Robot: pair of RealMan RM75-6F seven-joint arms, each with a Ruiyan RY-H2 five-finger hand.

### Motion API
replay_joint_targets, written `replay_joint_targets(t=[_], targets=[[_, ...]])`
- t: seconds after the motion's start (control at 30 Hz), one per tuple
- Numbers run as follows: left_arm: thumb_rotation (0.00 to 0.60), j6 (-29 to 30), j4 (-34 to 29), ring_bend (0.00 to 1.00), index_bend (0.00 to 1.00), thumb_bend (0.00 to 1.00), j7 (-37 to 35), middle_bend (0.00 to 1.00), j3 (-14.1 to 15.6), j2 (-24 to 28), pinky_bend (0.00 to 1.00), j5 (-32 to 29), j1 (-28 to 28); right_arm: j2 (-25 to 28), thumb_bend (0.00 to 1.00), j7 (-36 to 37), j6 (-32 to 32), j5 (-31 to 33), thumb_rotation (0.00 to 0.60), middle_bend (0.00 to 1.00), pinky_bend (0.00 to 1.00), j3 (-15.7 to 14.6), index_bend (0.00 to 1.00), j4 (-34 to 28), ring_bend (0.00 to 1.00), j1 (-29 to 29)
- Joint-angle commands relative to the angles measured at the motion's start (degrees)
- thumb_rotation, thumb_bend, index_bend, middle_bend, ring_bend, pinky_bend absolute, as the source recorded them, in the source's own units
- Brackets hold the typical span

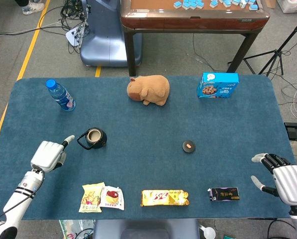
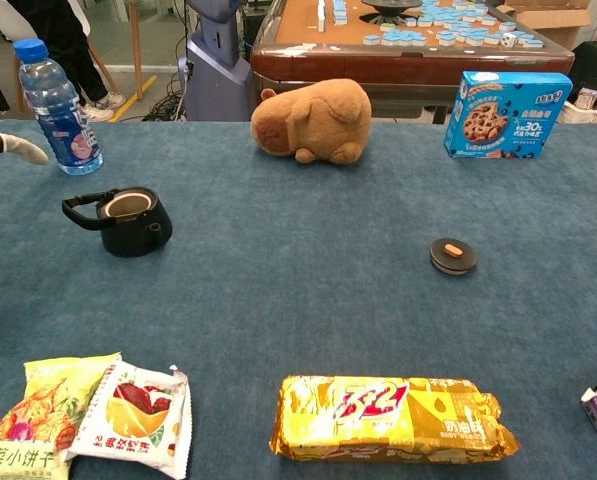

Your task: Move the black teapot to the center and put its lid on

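While our left robot hand [image 1: 49,155] hovers mostly curled just left of the black teapot [image 1: 92,138], the chest view crops it to two fingertips. We see the teapot uncovered left of center, its lid [image 1: 189,146] well apart rightward. Our right robot hand [image 1: 283,176] sits spread, empty, partly cut off.

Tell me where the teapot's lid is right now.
In the head view the lid lies on the table's right half, apart from the black teapot on the left, and between the cookie box and yellow packet.
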Motion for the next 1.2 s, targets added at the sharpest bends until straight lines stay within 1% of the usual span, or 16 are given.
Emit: replay_joint_targets(t=[0.03, 0.17, 0.5, 0.7, 0.97, 1.2], targets=[[0.600, -0.9, 0.5, 0.71, 0.14, 0.58, 0.7, 0.87, 0.0, -0.8, 0.82, -1.4, -0.9, 0.0, 0.26, 0.0, 0.0, 0.2, 0.600, 0.36, 0.43, 0.1, 0.37, 0.0, 0.32, 0.0], [0.600, -1.8, 0.8, 0.72, 0.12, 0.60, 1.9, 0.87, 0.1, -1.2, 0.82, -3.0, -2.0, 0.0, 0.26, 0.0, -0.2, 0.3, 0.600, 0.36, 0.43, 0.1, 0.37, 0.0, 0.32, 0.0], [0.600, -3.5, 0.7, 0.72, 0.09, 0.60, 5.3, 0.87, 0.8, -2.7, 0.82, -5.9, -4.8, 0.0, 0.26, -0.5, -0.9, 0.7, 0.600, 0.36, 0.43, 0.2, 0.37, -0.1, 0.32, 0.3], [0.600, -4.2, 0.9, 0.72, 0.08, 0.60, 7.2, 0.87, 1.1, -3.8, 0.82, -7.9, -6.4, 0.1, 0.26, -0.4, -1.0, 0.6, 0.600, 0.36, 0.43, 0.1, 0.37, -0.1, 0.32, 0.3], [0.600, -5.6, 2.1, 0.72, 0.08, 0.60, 9.3, 0.87, 1.6, -5.3, 0.82, -12.4, -8.4, 0.4, 0.26, 0.4, -1.2, 1.2, 0.600, 0.36, 0.43, 0.4, 0.37, 0.0, 0.32, 0.4], [0.600, -5.9, 3.6, 0.72, 0.09, 0.60, 9.4, 0.87, 2.3, -6.9, 0.82, -14.0, -9.4, 0.5, 0.26, 0.7, -1.1, 1.1, 0.600, 0.36, 0.43, 0.3, 0.37, 0.0, 0.32, 0.3]])
